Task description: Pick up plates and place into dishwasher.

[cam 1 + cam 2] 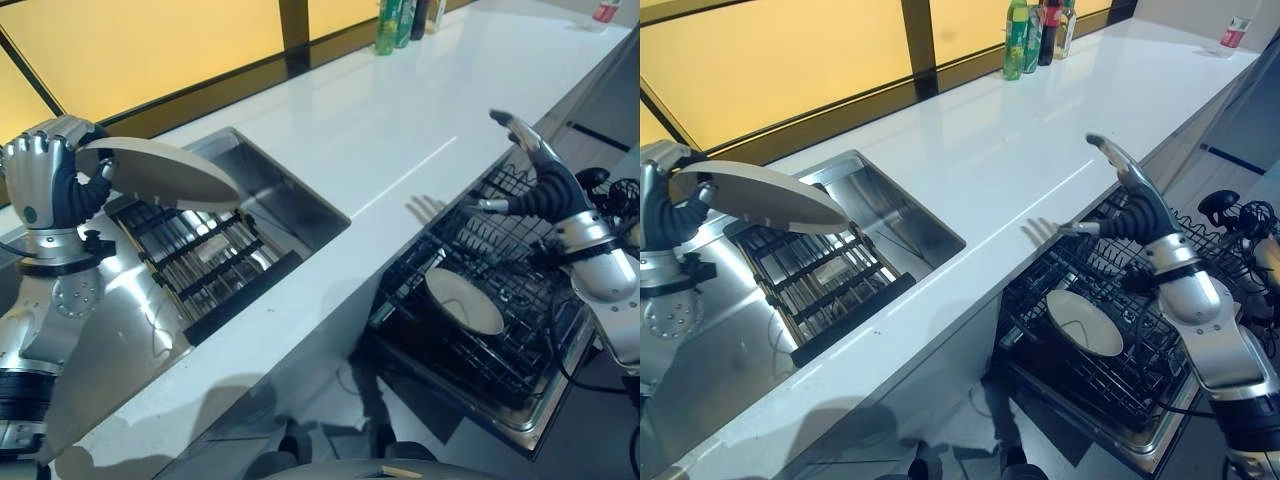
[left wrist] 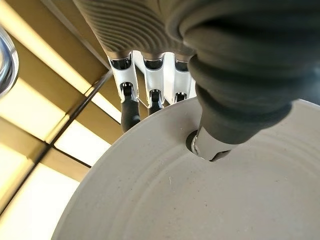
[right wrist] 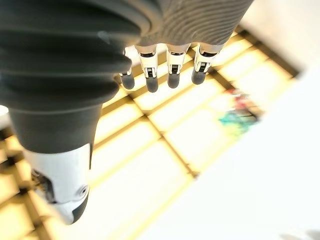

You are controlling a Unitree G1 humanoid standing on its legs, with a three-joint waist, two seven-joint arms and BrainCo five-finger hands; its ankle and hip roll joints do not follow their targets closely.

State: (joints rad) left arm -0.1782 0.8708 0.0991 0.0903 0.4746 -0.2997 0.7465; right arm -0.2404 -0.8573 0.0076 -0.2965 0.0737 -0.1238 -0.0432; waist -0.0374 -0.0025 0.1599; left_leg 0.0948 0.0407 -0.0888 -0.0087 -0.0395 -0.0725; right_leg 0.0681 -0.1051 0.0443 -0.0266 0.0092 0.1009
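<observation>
Starting nearest the camera, the dishwasher rack [image 1: 520,330] is seen pulled out below the counter [image 1: 400,130] edge, a dark wire basket. One plate [image 1: 465,300] is seen lying tilted in the rack, pale face up. The right hand [image 1: 535,165] is held above the rack's far side, just over the counter edge; its fingers [image 3: 172,75] are straight and spread apart, and nothing is held in them.

At the robot's left, a steel sink [image 1: 890,215] is set into the counter, with a draining surface [image 1: 710,370] on its near side. A dark slatted rack [image 1: 825,275] is seen resting in the sink. The left hand [image 1: 45,185] is raised above the sink's left end. A second plate [image 1: 160,170], pale and round, is gripped at its rim: the fingers [image 2: 130,107] are curled over the edge and the thumb [image 2: 235,100] is pressed onto the plate's face. This plate is held clear of the sink, steeply tilted, above the slatted rack.

Farther off, the white counter is seen running away to the right. Bottles [image 1: 1040,25] are stood at its far edge by the amber window panels [image 1: 770,60], and a small bottle [image 1: 1235,32] is noted at the far right corner.
</observation>
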